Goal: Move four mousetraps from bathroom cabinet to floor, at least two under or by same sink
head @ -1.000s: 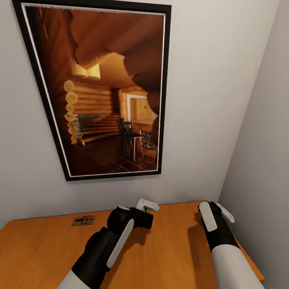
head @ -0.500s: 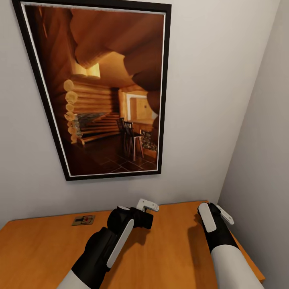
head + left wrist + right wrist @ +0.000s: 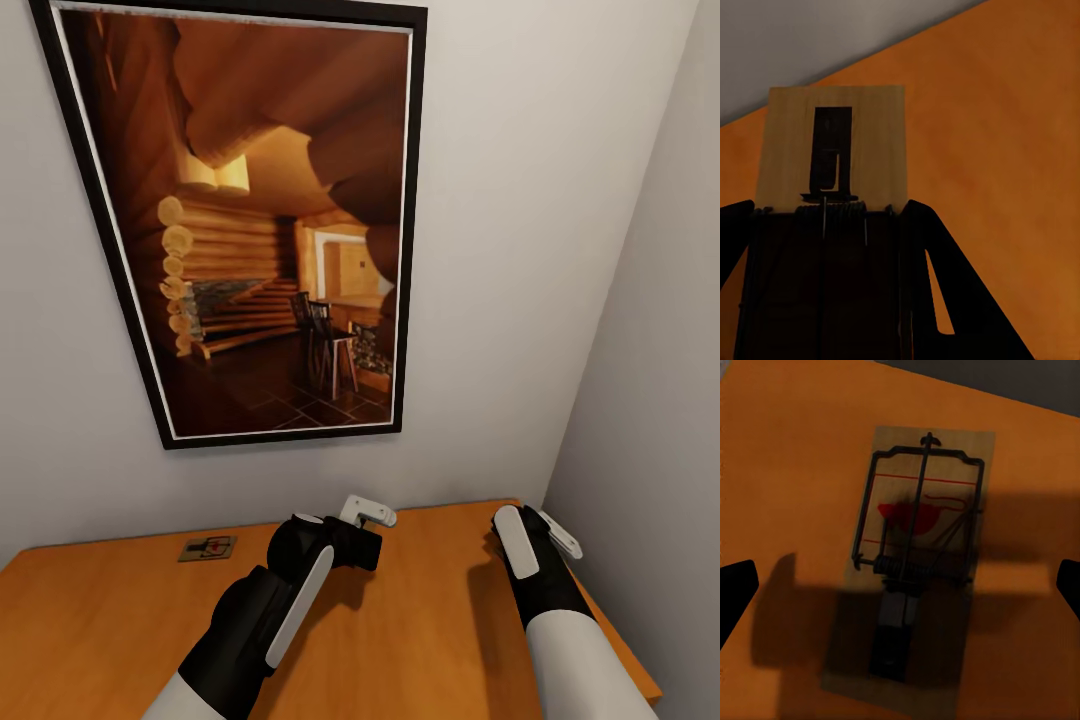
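Head view is looking down on the orange cabinet (image 3: 420, 640) top, tucked into a corner under a big framed picture (image 3: 260, 220) of a log cabin room. One mousetrap (image 3: 208, 548) is lying flat near the back wall, off to the left of both arms. The left gripper (image 3: 368, 514) is hovering over the middle of the top; in its wrist view the fingers are clamping a second mousetrap (image 3: 836, 146), tan board sticking out past the tips. The right gripper (image 3: 540, 530) is hanging near the right edge, fingers (image 3: 735, 585) spread wide apart, with a third mousetrap (image 3: 919, 547) lying flat on the wood right below it, untouched.
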You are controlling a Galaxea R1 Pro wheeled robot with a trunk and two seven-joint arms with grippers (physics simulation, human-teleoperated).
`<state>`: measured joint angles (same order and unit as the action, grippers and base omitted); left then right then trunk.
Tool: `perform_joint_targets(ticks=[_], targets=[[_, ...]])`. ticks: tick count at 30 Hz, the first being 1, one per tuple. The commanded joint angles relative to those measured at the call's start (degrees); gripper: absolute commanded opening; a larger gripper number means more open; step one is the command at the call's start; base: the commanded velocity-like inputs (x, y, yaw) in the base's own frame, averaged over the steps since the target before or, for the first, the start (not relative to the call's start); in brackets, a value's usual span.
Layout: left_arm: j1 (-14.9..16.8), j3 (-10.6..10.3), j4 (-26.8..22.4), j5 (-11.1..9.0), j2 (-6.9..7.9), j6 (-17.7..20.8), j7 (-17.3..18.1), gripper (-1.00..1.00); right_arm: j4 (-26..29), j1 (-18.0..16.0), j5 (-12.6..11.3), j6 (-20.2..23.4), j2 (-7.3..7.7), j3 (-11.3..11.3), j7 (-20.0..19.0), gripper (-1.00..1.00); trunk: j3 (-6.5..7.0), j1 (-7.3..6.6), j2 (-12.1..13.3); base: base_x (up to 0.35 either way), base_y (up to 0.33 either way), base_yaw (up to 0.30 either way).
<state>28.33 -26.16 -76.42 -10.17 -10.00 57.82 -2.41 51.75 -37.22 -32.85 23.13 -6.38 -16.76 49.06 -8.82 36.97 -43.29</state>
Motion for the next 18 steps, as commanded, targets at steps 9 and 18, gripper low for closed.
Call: perform_joint_targets(ticks=[9,18], targets=[[0.1,0.0,0.0,-0.2,0.00,0.2,-0.2,-1.00,0.1,0.0,-0.1,0.4,-0.04,-0.1,-0.1,1.00,-0.10,0.02,-0.1,0.000,0.000,0.000],[0.1,0.0,0.0,-0.2,0.00,0.3,-0.2,-1.00,0.1,0.0,-0.1,0.4,-0.04,-0.1,-0.1,1.00,-0.10,0.02,-0.1,0.000,0.000,0.000]])
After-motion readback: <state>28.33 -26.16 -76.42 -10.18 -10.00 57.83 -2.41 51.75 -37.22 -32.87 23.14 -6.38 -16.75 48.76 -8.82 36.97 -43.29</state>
